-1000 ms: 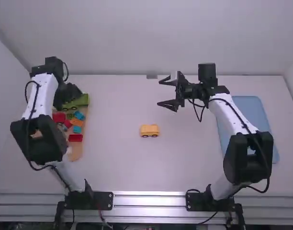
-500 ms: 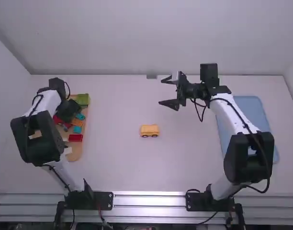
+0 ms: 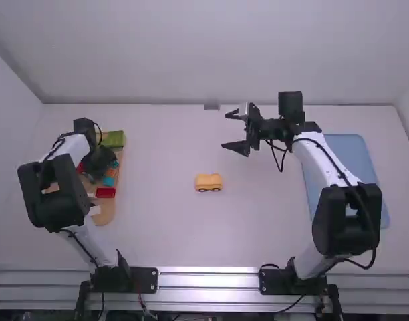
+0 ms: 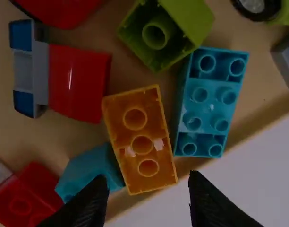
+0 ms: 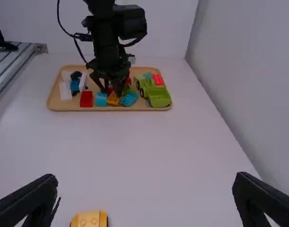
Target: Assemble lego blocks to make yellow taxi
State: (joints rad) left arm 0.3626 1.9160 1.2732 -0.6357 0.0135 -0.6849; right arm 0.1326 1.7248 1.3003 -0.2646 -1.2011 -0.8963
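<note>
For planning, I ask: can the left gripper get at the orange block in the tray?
Probably yes: the left gripper hangs open above the orange block, but a blue block crowds one side.

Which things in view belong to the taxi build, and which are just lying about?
Taxi build:
- yellow wheeled piece
- orange block below the left gripper, probably
- tray holding it

Apparently just lying about:
- green truck
- red blocks
- blue blocks
- blue panel

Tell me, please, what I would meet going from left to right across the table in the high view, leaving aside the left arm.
Tan tray with toy blocks → small yellow-orange toy car → open right gripper → blue tray.
</note>
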